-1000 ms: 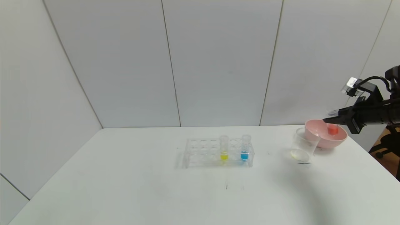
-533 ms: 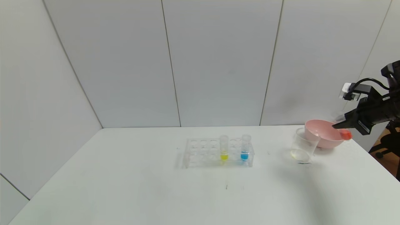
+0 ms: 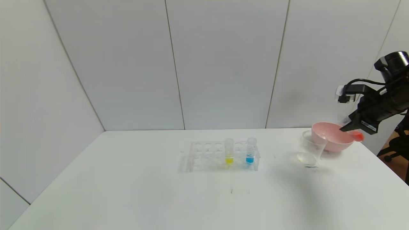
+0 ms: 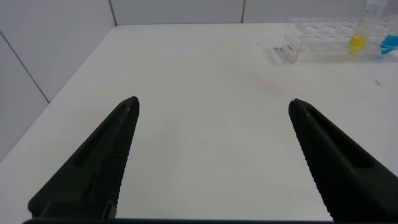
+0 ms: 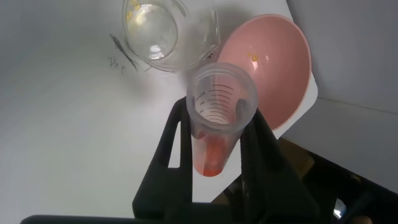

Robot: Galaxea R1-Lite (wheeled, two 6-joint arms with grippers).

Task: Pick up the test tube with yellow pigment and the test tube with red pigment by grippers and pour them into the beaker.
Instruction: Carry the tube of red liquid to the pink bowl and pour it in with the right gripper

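Observation:
My right gripper is shut on the test tube with red pigment, held tilted above the pink bowl's right rim; its orange-red end shows in the head view. The beaker stands just left of the bowl and also shows in the right wrist view. The test tube with yellow pigment stands upright in the clear rack, seen too in the left wrist view. My left gripper is open and empty over bare table, out of the head view.
A pink bowl sits at the table's far right, close to the edge. A tube with blue liquid stands in the rack right of the yellow one. The white table spreads in front of the rack.
My right gripper has swung the red tube's filled end from over the bowl's middle out to its right rim, and the arm has tilted more steeply.

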